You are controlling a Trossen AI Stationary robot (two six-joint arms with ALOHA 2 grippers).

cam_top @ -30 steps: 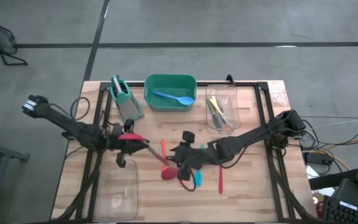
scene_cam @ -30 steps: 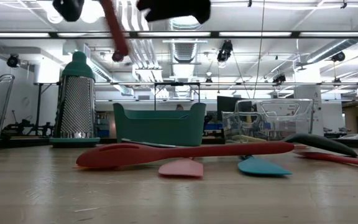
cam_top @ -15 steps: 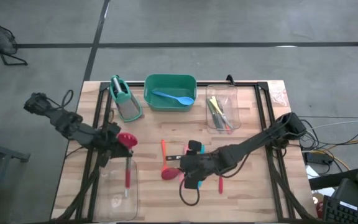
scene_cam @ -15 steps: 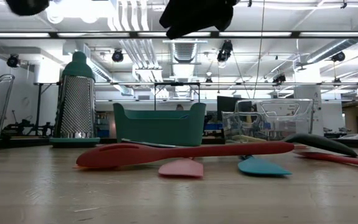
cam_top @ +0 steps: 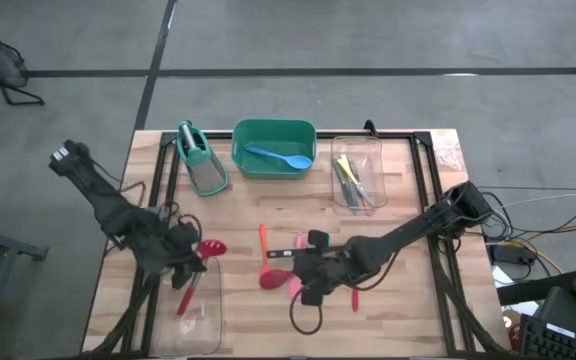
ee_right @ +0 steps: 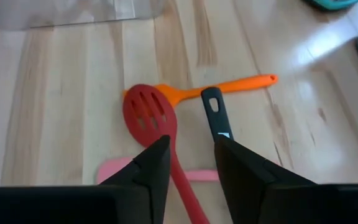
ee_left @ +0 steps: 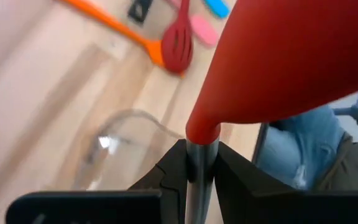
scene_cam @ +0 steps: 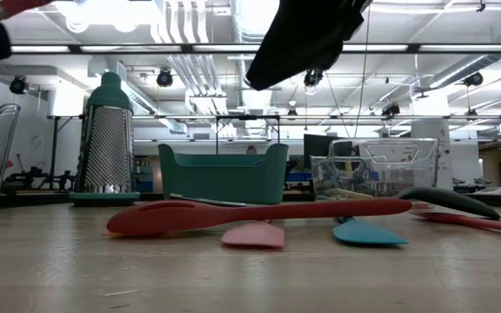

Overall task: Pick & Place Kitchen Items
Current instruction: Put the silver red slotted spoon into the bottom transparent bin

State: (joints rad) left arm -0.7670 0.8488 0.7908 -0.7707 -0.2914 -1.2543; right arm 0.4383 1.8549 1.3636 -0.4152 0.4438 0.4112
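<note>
Left claw [cam_top: 183, 272]: pinching red spoon [cam_top: 196, 273] by its handle over clear bin [cam_top: 208, 320]. Right claw [ee_right: 189, 155]: spread above slotted red spatula [ee_right: 151, 119], handle running beneath the fingers.

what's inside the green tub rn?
One blue spoon lies inside the green tub, bowl end toward the clear bin. From the low view the wall hides its contents.

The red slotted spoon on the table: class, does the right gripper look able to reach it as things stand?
Probably yes. The right gripper hangs open just above the red slotted spoon, whose upper side is uncovered; the black handle and the orange and pink utensils lie close by it.
</note>
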